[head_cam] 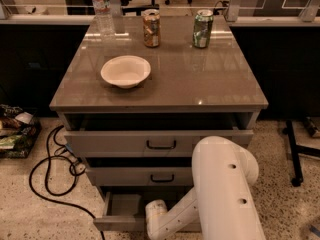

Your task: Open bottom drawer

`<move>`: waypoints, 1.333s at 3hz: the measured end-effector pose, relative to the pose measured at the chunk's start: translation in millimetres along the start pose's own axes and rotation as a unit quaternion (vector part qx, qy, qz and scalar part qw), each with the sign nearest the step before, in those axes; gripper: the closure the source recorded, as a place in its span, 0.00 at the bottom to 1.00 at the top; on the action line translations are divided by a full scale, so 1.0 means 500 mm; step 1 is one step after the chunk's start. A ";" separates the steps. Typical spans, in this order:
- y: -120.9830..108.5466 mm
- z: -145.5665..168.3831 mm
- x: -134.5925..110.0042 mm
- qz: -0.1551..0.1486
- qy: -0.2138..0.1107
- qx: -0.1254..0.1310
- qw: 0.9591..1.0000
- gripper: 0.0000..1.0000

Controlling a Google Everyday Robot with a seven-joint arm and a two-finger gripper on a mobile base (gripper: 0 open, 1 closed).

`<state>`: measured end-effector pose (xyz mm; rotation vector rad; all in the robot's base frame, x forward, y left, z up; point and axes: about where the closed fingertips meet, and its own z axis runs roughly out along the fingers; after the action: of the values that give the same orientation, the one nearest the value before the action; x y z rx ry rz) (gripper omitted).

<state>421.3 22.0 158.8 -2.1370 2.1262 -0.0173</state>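
The bottom drawer (120,206) is the lowest of three grey drawers in the cabinet (160,101). It stands pulled out, and its plain grey inside shows bare. Its front panel (117,224) lies near the lower edge of the camera view. My white arm (225,184) reaches down from the right across the cabinet's front. My gripper (156,225) is at the end of the arm, right against the bottom drawer's front panel, and it hides the handle.
The top drawer (160,144) and middle drawer (145,176) stand slightly out. On the cabinet top sit a white bowl (125,71), a water bottle (102,9) and two cans (151,28) (202,29). A black cable (50,169) loops on the floor at left.
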 end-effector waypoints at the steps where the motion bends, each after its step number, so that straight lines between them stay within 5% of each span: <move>1: 0.002 0.001 0.001 0.000 0.000 -0.001 1.000 0.35; 3: 0.003 0.002 0.001 0.000 0.000 -0.001 1.000 0.00; 4: 0.003 0.002 0.001 0.000 0.000 -0.001 1.000 0.00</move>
<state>419.7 21.5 157.4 -2.1391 2.1280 -0.0152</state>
